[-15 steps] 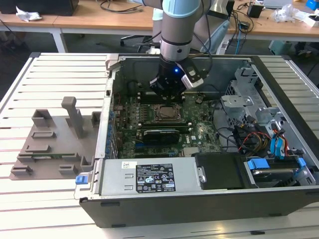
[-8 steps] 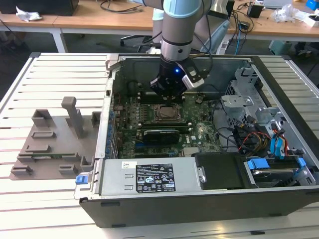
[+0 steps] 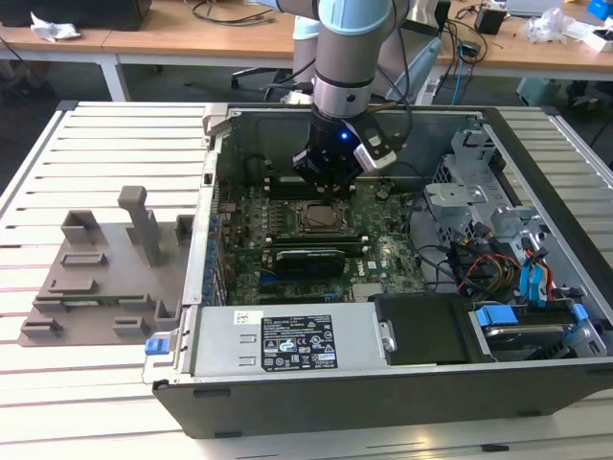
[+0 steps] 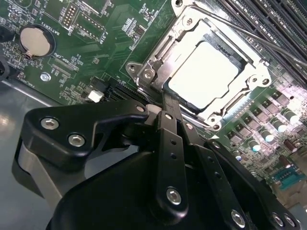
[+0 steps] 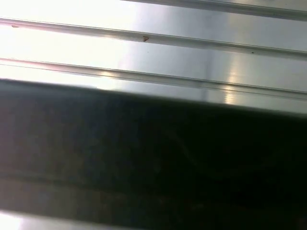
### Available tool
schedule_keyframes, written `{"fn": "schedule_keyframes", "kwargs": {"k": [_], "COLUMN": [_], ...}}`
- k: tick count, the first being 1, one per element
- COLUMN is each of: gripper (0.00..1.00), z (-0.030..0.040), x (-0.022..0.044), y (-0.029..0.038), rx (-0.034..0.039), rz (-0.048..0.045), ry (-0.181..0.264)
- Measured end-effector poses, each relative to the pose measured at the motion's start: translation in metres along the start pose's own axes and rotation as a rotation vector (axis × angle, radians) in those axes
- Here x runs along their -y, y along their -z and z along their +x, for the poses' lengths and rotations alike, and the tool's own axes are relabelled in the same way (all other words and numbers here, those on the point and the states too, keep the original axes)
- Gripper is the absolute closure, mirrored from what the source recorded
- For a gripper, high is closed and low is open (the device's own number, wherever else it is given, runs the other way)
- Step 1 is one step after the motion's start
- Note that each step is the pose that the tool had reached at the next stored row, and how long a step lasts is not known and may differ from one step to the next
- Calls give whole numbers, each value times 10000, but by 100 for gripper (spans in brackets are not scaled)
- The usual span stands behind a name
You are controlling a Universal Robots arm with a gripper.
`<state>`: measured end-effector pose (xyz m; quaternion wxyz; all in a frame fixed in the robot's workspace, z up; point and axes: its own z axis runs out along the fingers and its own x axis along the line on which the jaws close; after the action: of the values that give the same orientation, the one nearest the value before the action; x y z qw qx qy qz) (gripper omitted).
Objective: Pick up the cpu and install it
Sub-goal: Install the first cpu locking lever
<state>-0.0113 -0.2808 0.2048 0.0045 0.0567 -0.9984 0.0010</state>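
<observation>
In the exterior view the arm reaches down into an open computer case (image 3: 536,383) lying on its side on a slatted metal table (image 3: 96,153), and its gripper (image 3: 326,177) hangs just above the motherboard (image 3: 287,264), close behind the socket as that view shows it. The cpu (image 3: 315,217) sits in the socket there, a small pale square inside a dark frame, too small to make out in detail. In the second wrist view the cpu (image 4: 204,74) lies flat in the socket, its silver top washed out by glare, with the metal socket frame (image 4: 148,72) surrounding it. The gripper (image 4: 160,108) fills the near part of that picture; its black linkage bars converge on a narrow tip beside the frame's edge, the fingers drawn together with nothing between them, and whether the tip touches the frame cannot be told. A round coin battery (image 4: 35,39) sits on the board well away from the socket. The first wrist view shows bright metal slats (image 5: 158,43) and a blurred dark band (image 5: 153,158) that cannot be identified. A grey fixture tray (image 3: 105,268) lies on the table to the exterior view's left of the case.
</observation>
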Motion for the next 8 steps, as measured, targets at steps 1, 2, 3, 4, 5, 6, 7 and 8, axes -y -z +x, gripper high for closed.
{"fn": "schedule_keyframes", "kwargs": {"k": [1, 2, 3, 4, 5, 6, 7, 8], "gripper": [89, 89, 89, 89, 89, 89, 89, 89], "z": [-3, -4, -5, -6, -7, -8, -8, -8], "x": [-2, -13, -23, -32, -38, -42, -42, -42], "y": [-2, -3, -5, -7, -10, -13, -13, -13], "rx": [2, -1, -1, 0, 0, 1, 0, -1], "rz": [-1, 2, 2, 1, 1, -1, 1, 2], "ry": [0, -1, -1, 0, 0, 1, 2, 2]}}
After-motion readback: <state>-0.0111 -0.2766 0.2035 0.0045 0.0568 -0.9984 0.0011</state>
